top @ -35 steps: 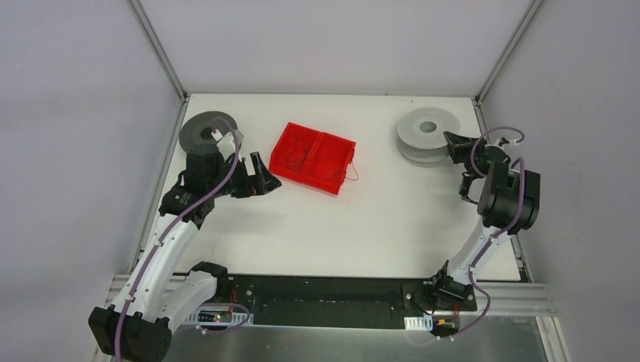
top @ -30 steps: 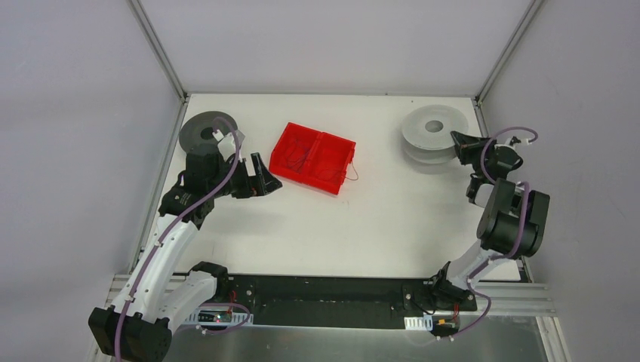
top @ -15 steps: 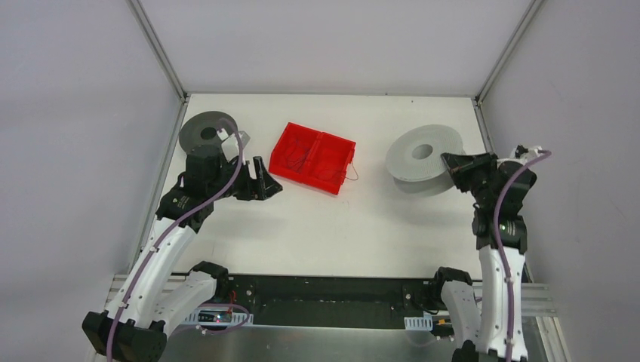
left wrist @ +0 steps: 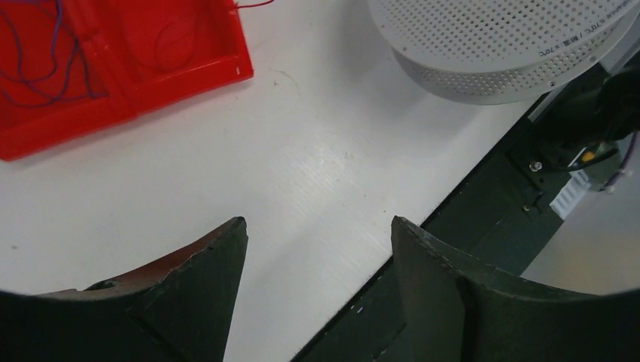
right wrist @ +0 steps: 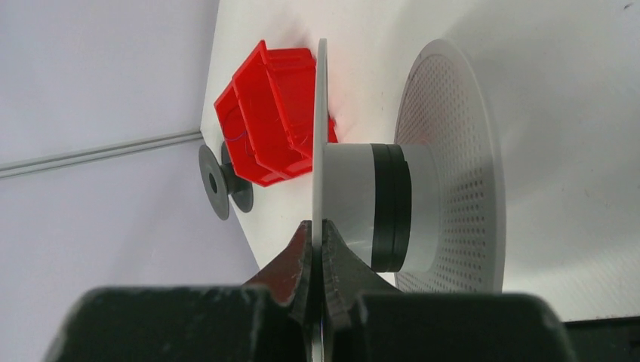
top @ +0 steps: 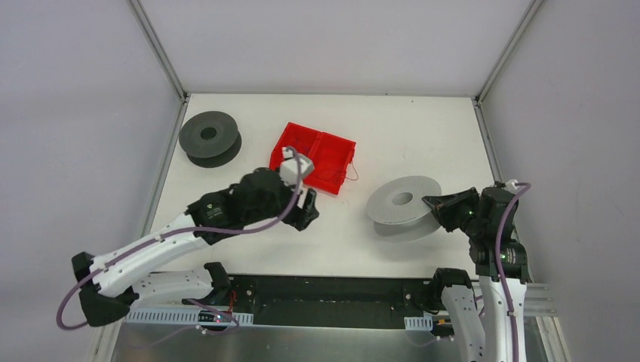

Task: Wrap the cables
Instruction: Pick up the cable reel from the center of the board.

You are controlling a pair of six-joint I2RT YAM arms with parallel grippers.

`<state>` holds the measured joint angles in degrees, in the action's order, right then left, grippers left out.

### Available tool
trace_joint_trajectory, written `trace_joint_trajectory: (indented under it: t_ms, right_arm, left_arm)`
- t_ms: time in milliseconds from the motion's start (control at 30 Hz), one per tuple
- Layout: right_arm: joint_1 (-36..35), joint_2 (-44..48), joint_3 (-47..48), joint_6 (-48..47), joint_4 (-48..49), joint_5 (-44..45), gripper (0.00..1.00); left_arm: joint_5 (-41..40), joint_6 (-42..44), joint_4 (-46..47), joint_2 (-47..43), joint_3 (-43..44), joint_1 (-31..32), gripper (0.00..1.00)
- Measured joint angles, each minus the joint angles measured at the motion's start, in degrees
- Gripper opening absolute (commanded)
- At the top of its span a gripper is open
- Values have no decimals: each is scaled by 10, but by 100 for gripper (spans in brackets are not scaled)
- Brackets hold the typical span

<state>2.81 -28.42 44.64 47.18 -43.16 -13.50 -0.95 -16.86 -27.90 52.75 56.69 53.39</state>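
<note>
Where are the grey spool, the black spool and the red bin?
grey spool (top: 386,205), top external view, upper flange.
black spool (top: 195,136), top external view, upper flange.
red bin (top: 323,135), top external view, far rim.

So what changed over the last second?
Right gripper, shut on the grey spool, carried it from the far right corner toward the near edge. Left gripper, open, swung from the dark spool to the bin's near side. Dark spool, bin, cables stayed.
</note>
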Motion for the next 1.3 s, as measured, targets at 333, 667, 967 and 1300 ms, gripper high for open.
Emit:
trace_joint_trajectory:
  t_ms: [333, 667, 967, 1300]
  right_arm:
    - [-5, -9, 0, 14, -9, -37, 0]
    - [-5, 3, 0, 31, -9, -53, 0]
    - [-5, -1, -3, 49, -15, -52, 35]
    - [-5, -5, 40, 32, 11, -101, 64]
  left_arm:
    - [-154, 223, 163, 237, 65, 232, 64]
    - [-223, 337, 248, 372, 110, 262, 49]
    - [-273, 381, 277, 392, 109, 269, 0]
    - [-305, 319, 264, 356, 62, 268, 0]
